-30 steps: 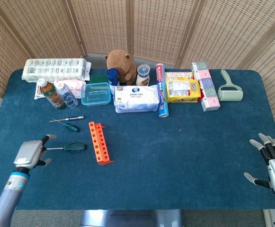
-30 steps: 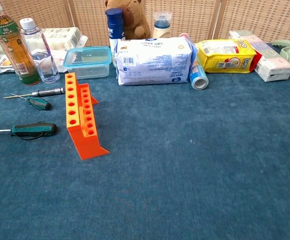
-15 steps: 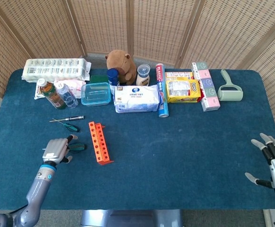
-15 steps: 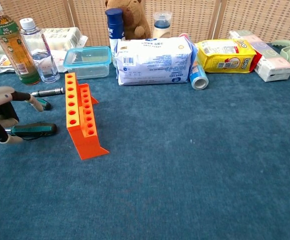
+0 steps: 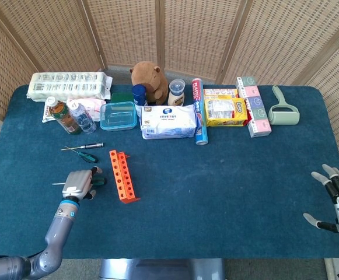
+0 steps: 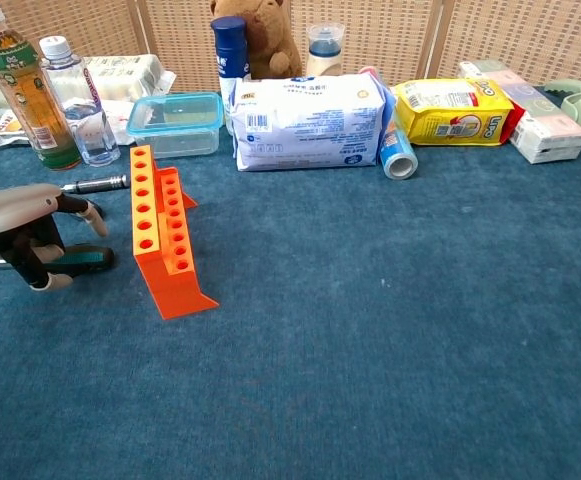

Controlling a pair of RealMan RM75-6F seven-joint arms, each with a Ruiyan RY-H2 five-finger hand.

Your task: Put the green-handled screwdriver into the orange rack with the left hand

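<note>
Currently the left hand point(image 6: 25, 235) arches over the green-handled screwdriver point(image 6: 82, 258), which lies flat on the table point(image 5: 227, 181) near the left edge, just beside the orange rack point(image 6: 165, 240). Its fingers curl down around the handle, but I cannot tell whether they actually grip it or only straddle it. The right hand point(image 5: 335, 201) sits at the right front corner, fingers spread wide, holding nothing.

Biggest risk, as I judge it, is the rack itself: it is light, stands on a narrow foot, and is very close to the hand, so a sideways sweep while lifting could shove or tip it. Next, the grasp may close on the handle's end, letting the long shaft swing or the tool slip out. Smallest worry: the holes are narrow, so a tilted tip could catch on the rim and miss.

As for containers, the rack is the largest in play, and every hole visible looks empty. The clear food box point(image 6: 175, 122), towards the back left, has its lid on; I see nothing inside. Beside it at the left stand a tea bottle point(image 6: 20, 85) holding brown liquid and a water bottle point(image 6: 78, 100), both capped.
</note>
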